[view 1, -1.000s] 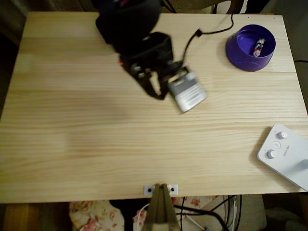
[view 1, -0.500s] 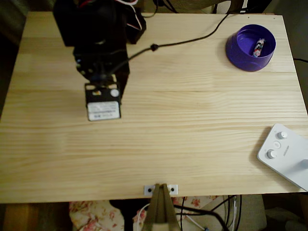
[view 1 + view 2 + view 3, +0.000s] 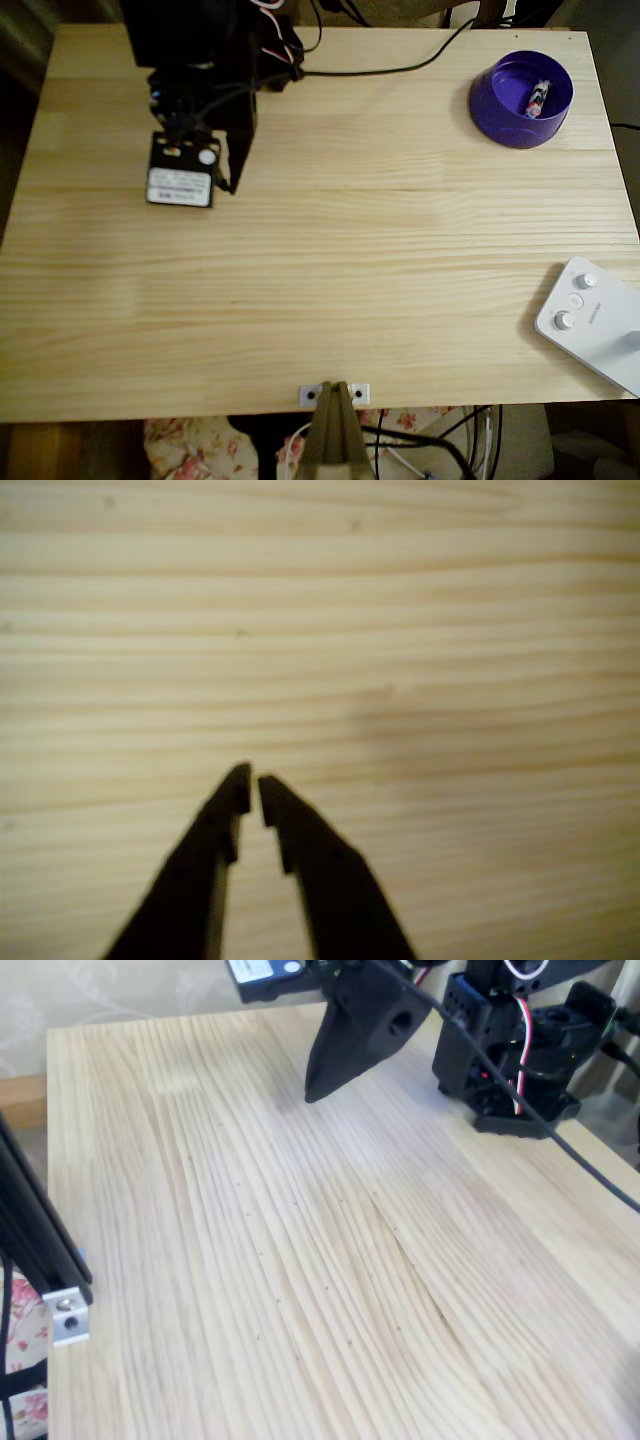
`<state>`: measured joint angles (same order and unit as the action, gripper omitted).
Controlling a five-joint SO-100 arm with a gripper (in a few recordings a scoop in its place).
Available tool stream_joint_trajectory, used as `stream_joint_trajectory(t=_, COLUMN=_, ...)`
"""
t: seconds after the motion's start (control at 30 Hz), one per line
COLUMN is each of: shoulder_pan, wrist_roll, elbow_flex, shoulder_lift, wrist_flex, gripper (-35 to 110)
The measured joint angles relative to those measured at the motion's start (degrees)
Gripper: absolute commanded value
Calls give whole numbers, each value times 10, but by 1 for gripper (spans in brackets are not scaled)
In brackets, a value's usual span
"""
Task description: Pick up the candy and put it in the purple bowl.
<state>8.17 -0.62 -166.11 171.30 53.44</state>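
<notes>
The purple bowl (image 3: 520,100) stands at the far right corner of the wooden table in the overhead view. The candy (image 3: 537,97), a small pale wrapped sweet with dark print, lies inside it. My gripper (image 3: 232,183) hangs over the far left part of the table, a long way from the bowl. In the wrist view the gripper (image 3: 252,780) is shut, its two black fingertips almost touching, with nothing between them and bare wood below. The fixed view has the gripper (image 3: 312,1093) pointing down just above the tabletop.
A white box with knobs (image 3: 590,320) sits at the near right edge. A black cable (image 3: 400,68) runs along the far edge from the arm's base (image 3: 520,1050). A small metal bracket (image 3: 334,393) is at the near edge's middle.
The arm swung from the table's middle to the left, then drew back toward the far edge. The candy stayed in the bowl.
</notes>
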Motion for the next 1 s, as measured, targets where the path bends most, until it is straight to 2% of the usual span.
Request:
stream_joint_trajectory(t=0.33, shoulder_pan=-5, wrist_roll=3, elbow_flex=-65, shoulder_lift=156, wrist_flex=69, gripper=-1)
stream_joint_trajectory(t=1.0, shoulder_pan=11, wrist_roll=12, elbow_flex=-71, shoulder_lift=170, wrist_flex=69, gripper=-1)
